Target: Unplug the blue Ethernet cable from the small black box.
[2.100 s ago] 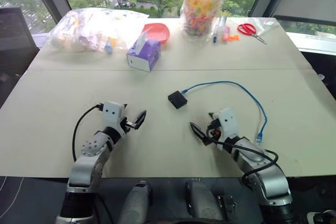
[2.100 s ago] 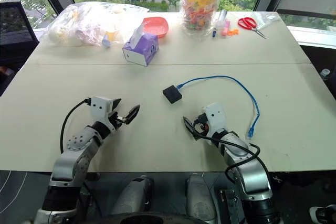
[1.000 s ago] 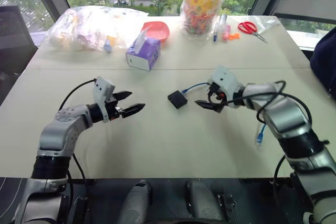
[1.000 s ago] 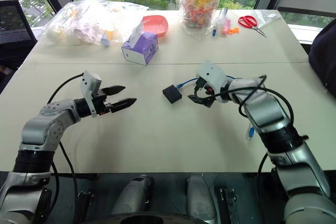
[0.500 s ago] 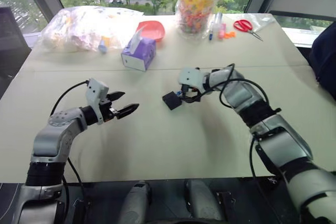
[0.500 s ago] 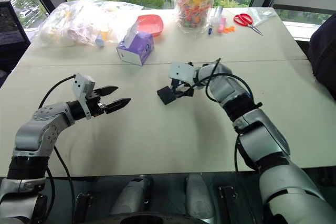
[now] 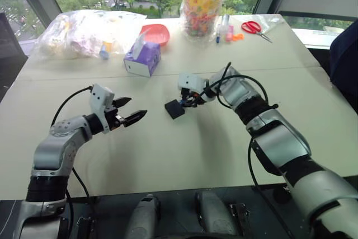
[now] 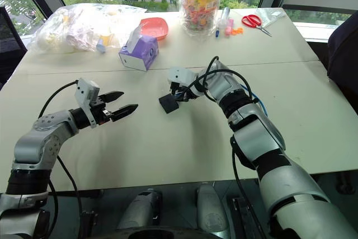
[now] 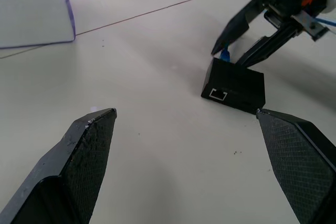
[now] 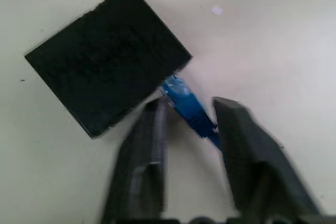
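Observation:
The small black box (image 7: 174, 109) lies flat near the middle of the table. The blue Ethernet cable (image 10: 181, 95) is plugged into one side of it, and most of the cord is hidden behind my right arm. My right gripper (image 7: 186, 102) points down at that side of the box, its two fingers closed in on the blue plug right next to the box. My left gripper (image 7: 137, 107) hovers open over bare table to the left of the box, a short way off. In the left wrist view the box (image 9: 234, 86) lies ahead, with an empty port facing me.
A purple tissue box (image 7: 141, 60) stands behind the black box. Along the far edge are a clear bag of items (image 7: 84, 29), a red bowl (image 7: 158, 33), a jar of colourful pieces (image 7: 202, 4), markers (image 7: 224, 29) and red scissors (image 7: 251, 26). A person's dark sleeve (image 7: 344, 54) is at the right.
My right gripper has swung left from above the cord to the box and closed on the blue plug. The left gripper has risen a little, turned and stayed open. The view has shifted a little.

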